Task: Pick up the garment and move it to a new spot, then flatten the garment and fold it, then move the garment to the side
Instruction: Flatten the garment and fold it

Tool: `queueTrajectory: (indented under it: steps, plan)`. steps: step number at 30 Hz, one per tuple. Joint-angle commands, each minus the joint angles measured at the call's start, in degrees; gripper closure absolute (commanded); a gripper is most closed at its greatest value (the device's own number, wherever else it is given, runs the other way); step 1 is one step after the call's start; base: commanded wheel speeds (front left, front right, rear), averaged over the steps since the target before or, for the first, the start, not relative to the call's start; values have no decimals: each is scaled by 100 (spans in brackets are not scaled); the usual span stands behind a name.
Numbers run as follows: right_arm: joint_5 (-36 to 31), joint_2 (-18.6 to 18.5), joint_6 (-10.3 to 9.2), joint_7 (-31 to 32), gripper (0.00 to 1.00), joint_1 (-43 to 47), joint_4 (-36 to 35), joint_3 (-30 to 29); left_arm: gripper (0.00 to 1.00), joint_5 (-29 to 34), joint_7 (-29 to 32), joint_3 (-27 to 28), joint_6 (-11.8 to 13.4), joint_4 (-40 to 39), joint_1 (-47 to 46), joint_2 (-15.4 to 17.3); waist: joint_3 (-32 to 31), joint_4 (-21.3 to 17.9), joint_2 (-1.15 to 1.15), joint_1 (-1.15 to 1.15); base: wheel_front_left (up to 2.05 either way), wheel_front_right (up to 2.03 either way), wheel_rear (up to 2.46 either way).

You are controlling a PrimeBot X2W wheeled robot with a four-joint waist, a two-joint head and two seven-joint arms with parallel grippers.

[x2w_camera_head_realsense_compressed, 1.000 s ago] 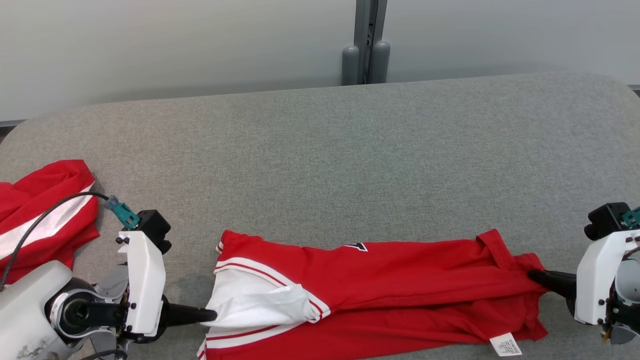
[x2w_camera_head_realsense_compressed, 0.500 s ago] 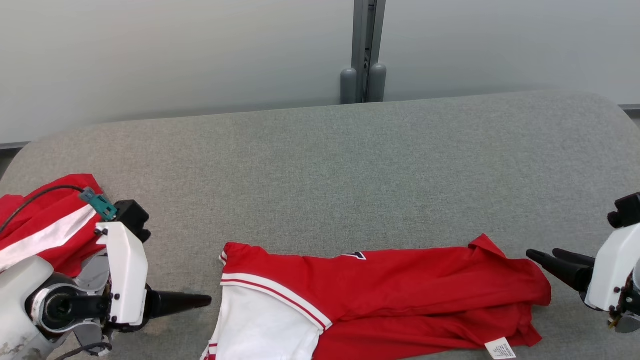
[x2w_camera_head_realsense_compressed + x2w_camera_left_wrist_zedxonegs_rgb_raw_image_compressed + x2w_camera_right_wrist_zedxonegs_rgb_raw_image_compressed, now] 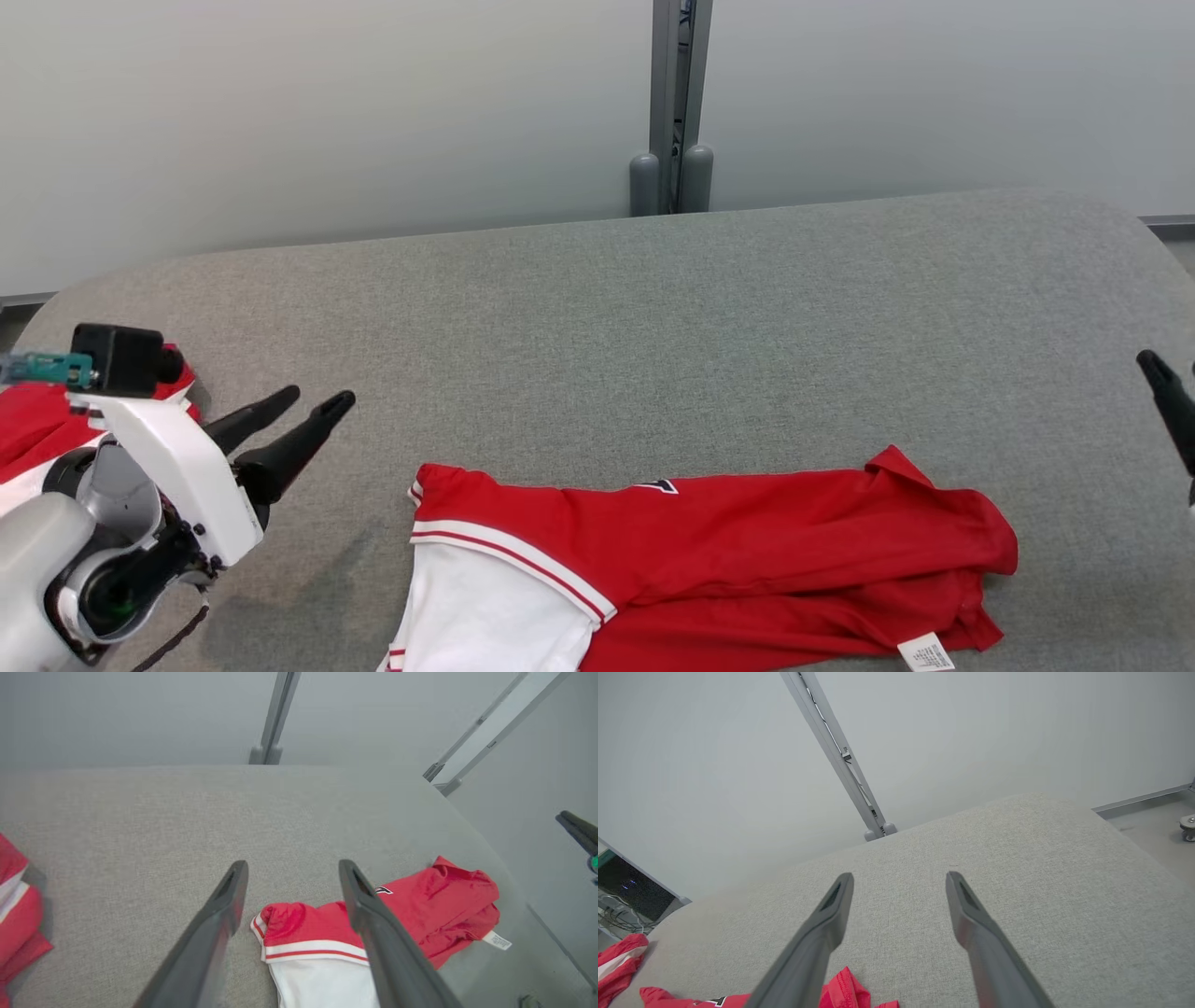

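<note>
- Garment point(image 3: 709, 551): a red top with a white panel point(image 3: 495, 616). It lies as 1 long band along the near edge of the table point(image 3: 653, 327), from just left of centre out to the right. Its near edge runs off the head view.
- Ends: the left end is the white panel with a striped edge point(image 3: 509, 541). The right end is bunched red cloth with a white label point(image 3: 927, 651) at its near corner.
- Left gripper point(image 3: 317, 397): jaws wide apart, holding nothing. It hangs left of the garment and clear of it, fingers pointing far and right.
- Right gripper point(image 3: 900, 877): jaws wide apart, nothing between them. It is off the right end of the garment, well apart from it.
- Second garment point(image 3: 28, 420): red and white, heaped at the left edge of the table behind the left gripper. Leave it alone.
- Handling (judgement): expect a thin, soft, light knit with no stiffness. It will sag between 2 holds and collapse on itself if you lift it by 1 point. The stacked layers may slide over each other, and the woven table cover may drag on the cloth.
- Where to hold (judgement): take both ends at once, the left at the striped edge and the right at the far corner of the red end. Pinch through all layers, and never hold by the label alone.
- Stage (judgement): the band looks folded lengthwise already, so a cross fold and the move aside appear to remain.
</note>
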Motion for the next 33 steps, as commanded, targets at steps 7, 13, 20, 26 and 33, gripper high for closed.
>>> queueTrajectory:
  steps: [7,13,20,26,33]
  plan:
    - [-1033,1408,3,-127,0,803,438,-1290,0,747,-2227,444,1129,-476,832,-224,77,54,0,0,0,0,0]
    - [-1726,2188,3,-126,0,1531,645,-1730,0,1201,-2703,836,1716,-878,1532,-672,84,207,0,0,0,0,0]
    - [-1864,2577,3,394,0,1628,1273,-1756,0,1614,-2704,1512,1626,-925,2263,-1345,42,275,0,0,0,0,0]
    - [-1706,2886,3,898,0,1500,1768,-1906,0,1834,-2707,1723,1470,-852,2495,-1700,53,314,0,0,0,0,0]
    - [-1522,3348,3,1573,0,1431,2162,-1921,0,2080,-2707,1681,1315,-625,2477,-1956,85,394,0,0,0,0,0]
